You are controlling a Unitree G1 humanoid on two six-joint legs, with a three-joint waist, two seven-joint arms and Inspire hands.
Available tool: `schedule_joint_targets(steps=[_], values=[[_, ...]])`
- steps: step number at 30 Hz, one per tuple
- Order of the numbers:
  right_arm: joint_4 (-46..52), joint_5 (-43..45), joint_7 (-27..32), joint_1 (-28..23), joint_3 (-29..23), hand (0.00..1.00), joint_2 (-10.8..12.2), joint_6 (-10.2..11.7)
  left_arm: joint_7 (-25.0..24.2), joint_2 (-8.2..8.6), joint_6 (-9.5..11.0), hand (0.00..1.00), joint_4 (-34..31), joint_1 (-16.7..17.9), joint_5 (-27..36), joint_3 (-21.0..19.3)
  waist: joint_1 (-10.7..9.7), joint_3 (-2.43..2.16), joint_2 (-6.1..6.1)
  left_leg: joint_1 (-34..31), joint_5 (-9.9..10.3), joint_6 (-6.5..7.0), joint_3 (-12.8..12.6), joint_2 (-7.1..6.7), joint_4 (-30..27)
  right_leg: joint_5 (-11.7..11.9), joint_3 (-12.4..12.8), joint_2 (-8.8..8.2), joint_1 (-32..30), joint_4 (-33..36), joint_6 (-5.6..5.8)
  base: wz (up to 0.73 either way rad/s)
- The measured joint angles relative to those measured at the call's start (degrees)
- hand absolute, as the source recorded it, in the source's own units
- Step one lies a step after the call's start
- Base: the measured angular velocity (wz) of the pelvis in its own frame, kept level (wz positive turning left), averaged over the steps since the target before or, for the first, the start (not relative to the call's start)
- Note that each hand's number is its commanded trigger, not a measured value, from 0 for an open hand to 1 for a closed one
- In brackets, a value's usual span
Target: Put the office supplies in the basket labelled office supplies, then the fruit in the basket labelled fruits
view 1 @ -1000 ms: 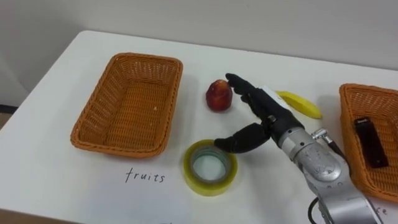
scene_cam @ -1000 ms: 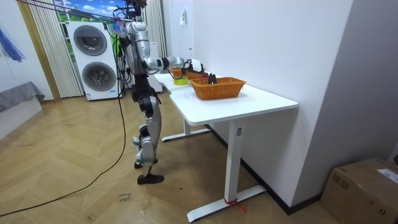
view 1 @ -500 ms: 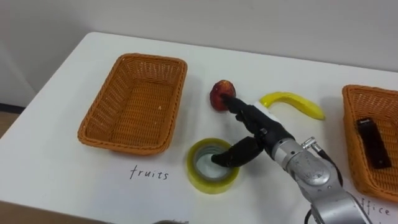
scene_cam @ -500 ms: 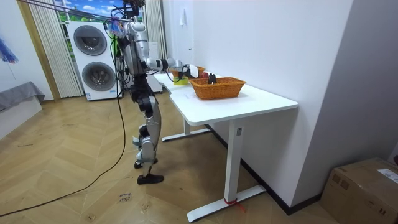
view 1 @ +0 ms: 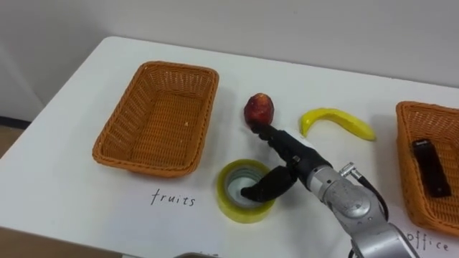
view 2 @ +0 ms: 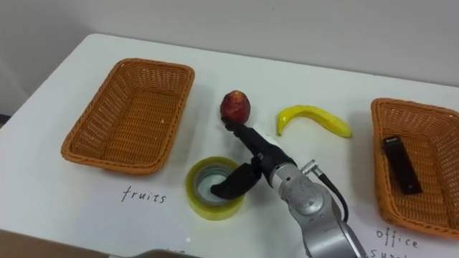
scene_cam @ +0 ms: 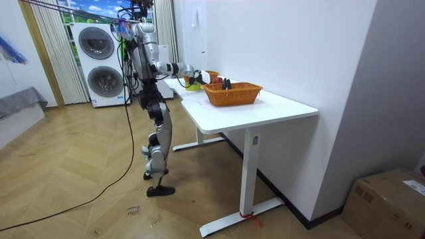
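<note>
Lower centre, my right robot hand (view 1: pixel 296 168) was spread wide, thumb inside the tape roll (view 1: pixel 229 208), fingers (view 1: pixel 277 137) toward the apple (view 1: pixel 259 109).

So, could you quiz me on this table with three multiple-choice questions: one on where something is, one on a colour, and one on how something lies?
1. Where is the banana?
A) in the left basket
B) on the bare table, between the baskets
C) in the right basket

2. What colour is the tape roll?
A) yellow
B) blue
C) black

3. How does the tape roll lie?
A) standing on its edge
B) flat, hole facing up
C) tipped against a basket

Answers:
1 B: the banana rests on the white tabletop, outside the left basket and the right basket.
2 A: the roll's outer wall is plainly yellow.
3 B: its ring sits flat on the table, and the thumb of the right hand dips down into the open hole.
</note>
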State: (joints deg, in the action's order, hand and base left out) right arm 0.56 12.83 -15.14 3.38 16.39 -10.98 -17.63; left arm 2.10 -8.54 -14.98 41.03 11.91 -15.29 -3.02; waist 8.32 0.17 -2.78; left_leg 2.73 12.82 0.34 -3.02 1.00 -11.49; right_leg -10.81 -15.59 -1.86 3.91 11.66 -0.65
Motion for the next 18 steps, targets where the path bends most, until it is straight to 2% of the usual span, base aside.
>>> schedule_joint_targets(steps=[15, 18], values=[[-0.1, 1.8, 0.0, 0.0, 0.4, 0.0, 0.3, 0.0, -0.1, 0.0, 0.0, 0.0, -0.5, 0.0, 0.0, 0.1, 0.0, -0.01, -0.13, 0.0, 0.0, 0.0, 0.0, 0.0, 0.1, 0.0, -0.1, 0.01, 0.0, 0.0, 0.0, 0.0], [0.1, 4.5, -0.2, 0.0, 0.7, 0.0, 0.3, 0.0, -0.1, 0.12, 0.0, 0.0, -0.5, -0.1, 0.0, 0.0, 0.1, -0.01, -0.12, 0.0, 0.0, 0.0, 0.0, 0.0, 0.1, 0.0, -0.1, 0.0, -0.1, 0.0, 0.0, 0.0]])
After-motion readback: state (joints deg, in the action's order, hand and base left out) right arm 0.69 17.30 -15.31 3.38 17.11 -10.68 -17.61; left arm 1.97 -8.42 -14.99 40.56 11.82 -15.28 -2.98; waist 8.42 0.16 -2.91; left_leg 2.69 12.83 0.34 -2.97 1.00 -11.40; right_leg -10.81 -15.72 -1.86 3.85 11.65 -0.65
